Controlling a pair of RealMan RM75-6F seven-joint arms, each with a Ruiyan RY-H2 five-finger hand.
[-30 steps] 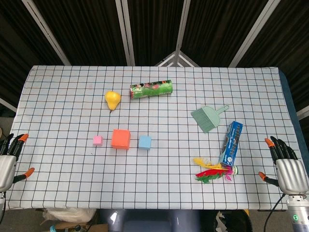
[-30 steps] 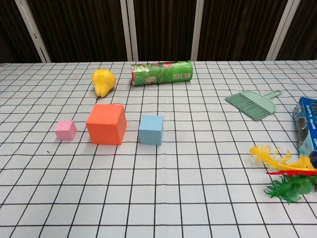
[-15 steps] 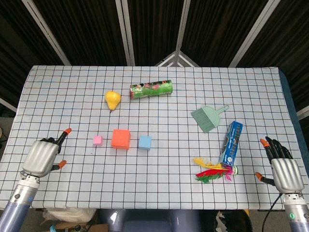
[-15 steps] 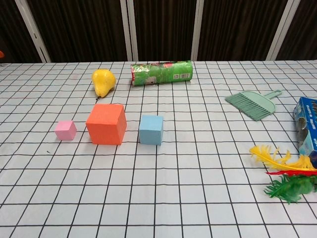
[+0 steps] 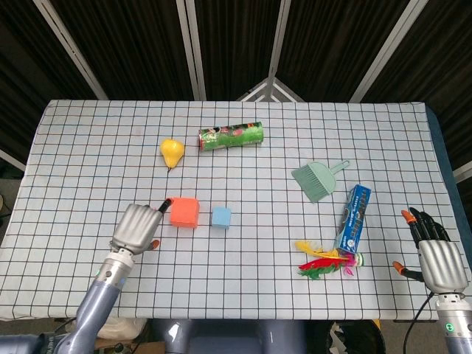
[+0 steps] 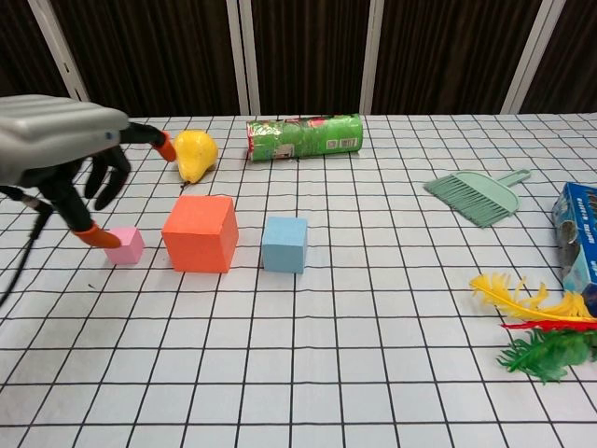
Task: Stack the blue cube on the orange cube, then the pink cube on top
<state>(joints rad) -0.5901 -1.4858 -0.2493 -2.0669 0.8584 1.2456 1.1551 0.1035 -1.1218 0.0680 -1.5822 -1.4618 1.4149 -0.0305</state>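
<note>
left hand (image 6: 58,149) held over pink cube (image 6: 125,246), fingers spread, nothing gripped | right hand (image 5: 439,258) at lower right, fingers apart, empty | blue cube (image 6: 284,244) beside orange cube (image 6: 200,232), mid-left

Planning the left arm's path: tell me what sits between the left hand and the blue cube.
The orange cube sits between the left hand and the blue cube, plainest in the chest view. The pink cube lies under the hand's fingers.

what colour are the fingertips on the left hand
Orange, on dark fingers; the left hand shows them best in the chest view.
</note>
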